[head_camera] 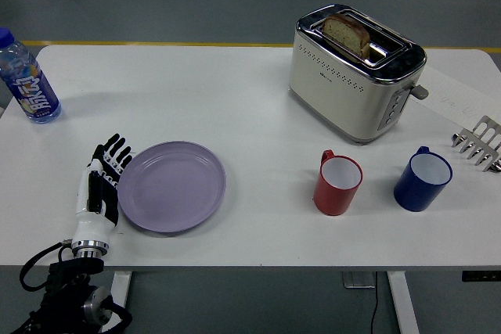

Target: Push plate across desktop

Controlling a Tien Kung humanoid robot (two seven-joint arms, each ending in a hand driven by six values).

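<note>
A lilac plate point(172, 185) lies flat on the white table point(235, 107), left of the middle. My left hand point(103, 184) is against the plate's left rim, held flat with its fingers straight and pointing away from me, holding nothing. The right hand is out of view.
A red mug point(338, 184) and a blue mug point(423, 179) stand to the right of the plate. A cream toaster point(356, 72) with a slice of bread stands at the back right. A water bottle point(27, 80) stands at the far left. A metal rack point(479, 143) is at the right edge.
</note>
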